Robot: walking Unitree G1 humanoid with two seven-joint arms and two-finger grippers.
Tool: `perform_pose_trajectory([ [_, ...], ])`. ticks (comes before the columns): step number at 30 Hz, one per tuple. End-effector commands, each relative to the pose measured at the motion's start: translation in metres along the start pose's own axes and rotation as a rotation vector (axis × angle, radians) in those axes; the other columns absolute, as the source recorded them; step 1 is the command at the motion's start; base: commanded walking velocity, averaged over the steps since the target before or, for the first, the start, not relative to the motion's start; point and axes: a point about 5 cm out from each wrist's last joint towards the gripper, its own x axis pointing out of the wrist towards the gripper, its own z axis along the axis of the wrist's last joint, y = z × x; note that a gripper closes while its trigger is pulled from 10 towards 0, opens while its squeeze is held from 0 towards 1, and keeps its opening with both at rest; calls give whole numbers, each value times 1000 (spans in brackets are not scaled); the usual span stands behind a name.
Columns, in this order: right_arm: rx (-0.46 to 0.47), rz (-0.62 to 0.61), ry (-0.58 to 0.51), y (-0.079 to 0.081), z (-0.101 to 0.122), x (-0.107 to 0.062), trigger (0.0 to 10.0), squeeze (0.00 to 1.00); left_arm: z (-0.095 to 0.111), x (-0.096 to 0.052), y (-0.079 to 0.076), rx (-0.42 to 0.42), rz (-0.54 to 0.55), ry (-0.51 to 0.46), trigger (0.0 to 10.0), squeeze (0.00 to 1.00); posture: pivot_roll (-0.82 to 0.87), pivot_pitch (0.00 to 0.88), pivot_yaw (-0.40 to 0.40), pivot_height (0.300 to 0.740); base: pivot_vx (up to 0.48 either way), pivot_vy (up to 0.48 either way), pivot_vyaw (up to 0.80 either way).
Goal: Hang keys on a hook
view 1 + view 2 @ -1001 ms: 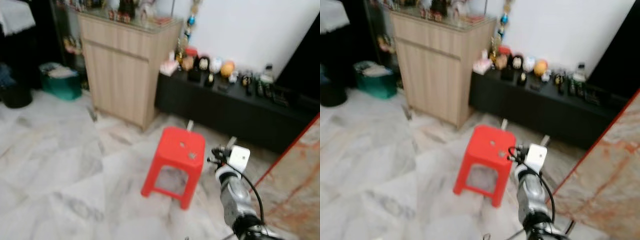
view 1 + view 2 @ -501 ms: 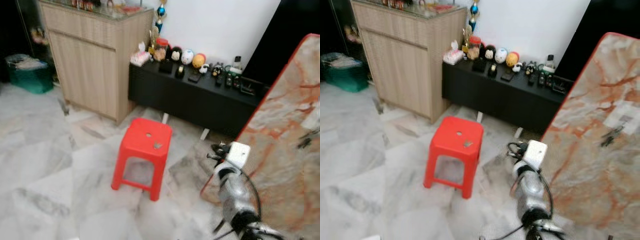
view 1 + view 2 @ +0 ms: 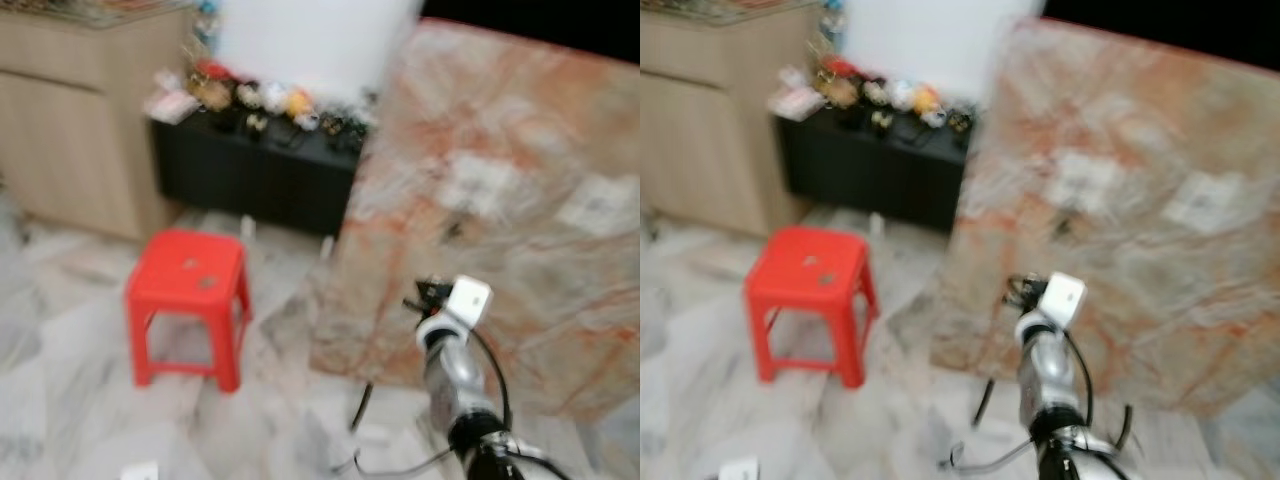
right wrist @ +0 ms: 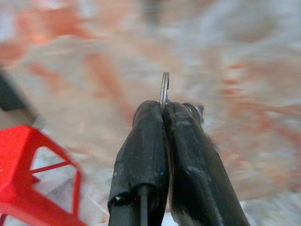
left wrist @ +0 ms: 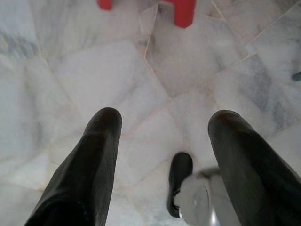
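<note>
Everything here sits around the red stool (image 3: 188,300) on the pale marble floor (image 3: 60,350). Left of it and further back stands a light wood cabinet (image 3: 70,130). Straight behind the stool runs a low black shelf (image 3: 255,180) crowded with small ornaments (image 3: 250,100), too blurred to tell apart.

The left gripper (image 5: 162,141) hangs over the floor near the stool's feet, its fingers (image 5: 94,155) spread wide with nothing between them; one of the robot's black feet (image 5: 178,179) shows on the marble below.

To the right of the stool a big orange-veined marble slab (image 3: 500,190) leans upright, its lower edge just off the floor. A dark support leg stands on the floor at its base.

Further right, the right arm (image 3: 450,370) is raised in front of the slab, a white box (image 3: 470,297) at its wrist. The right gripper (image 4: 164,113) has its fingers (image 4: 143,141) pressed together, pinching the keys: a thin metal ring (image 4: 163,89) pokes up from between the tips. So the keys are in the air before the slab, to the stool's right.
</note>
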Motion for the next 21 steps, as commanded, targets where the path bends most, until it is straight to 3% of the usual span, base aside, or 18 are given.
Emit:
perform_pose_trajectory([
  [1, 8, -23, -23, -3, 4, 1, 10000, 0, -13, -4, -5, 16, -30, 40, 10000, 0, 188, 0, -70, 740, 0, -480, 0],
  [8, 32, -40, -21, 0, 3, 1, 10000, 0, -11, -4, 7, 48, -13, 29, 10000, 0, 192, 0, -53, 740, 0, -480, 0],
  [21, 63, -32, -20, 11, 1, 1, 10000, 0, -4, -3, 10, 64, -7, 4, 10000, 0, 217, 0, -17, 740, 0, 0, 0],
])
